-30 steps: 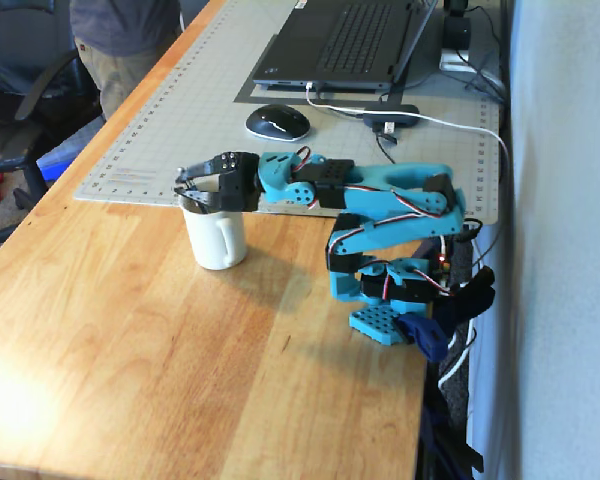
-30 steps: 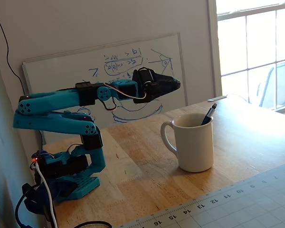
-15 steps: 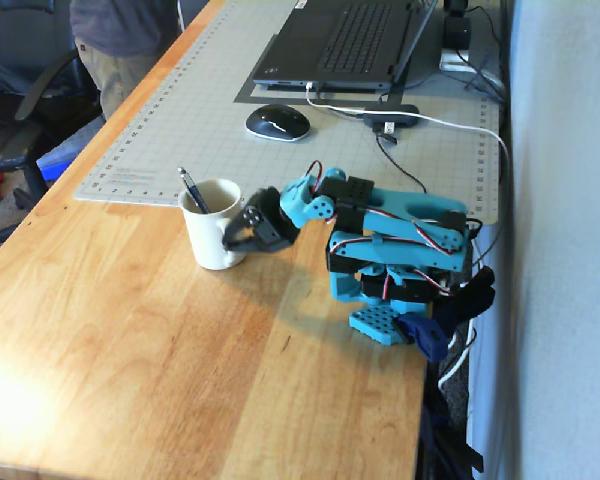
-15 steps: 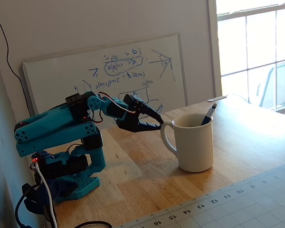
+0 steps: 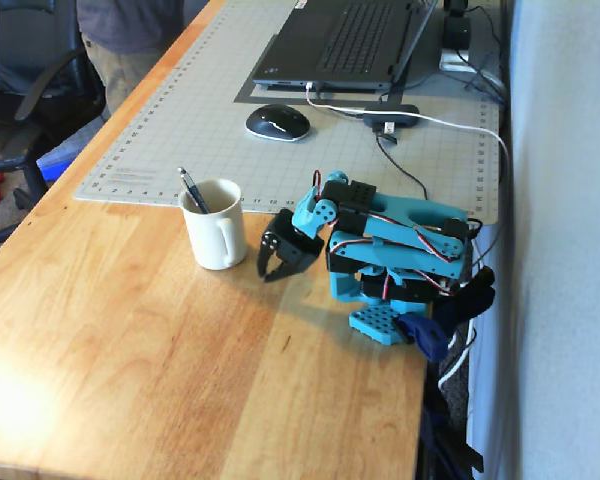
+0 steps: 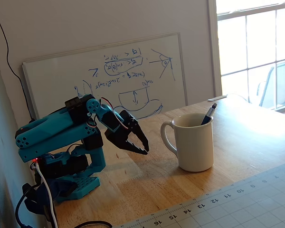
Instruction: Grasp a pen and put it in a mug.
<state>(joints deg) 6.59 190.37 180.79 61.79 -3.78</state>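
In the mug (image 5: 218, 237) (image 6: 194, 142), the pen (image 5: 191, 190) (image 6: 208, 114) stands tilted.

- Daylight floods in from the window (image 6: 256, 52), whose panes are blown out to near white.
- A bright washed-out patch of glare lies on the wooden table (image 5: 20, 400) at lower left in a fixed view.
- The mug (image 5: 216, 225) and the folded arm (image 5: 390, 250) cast soft shadows toward the lower right there.
- Both fixed views are slightly soft and grainy; the writing on the whiteboard (image 6: 109, 76) is not legible.
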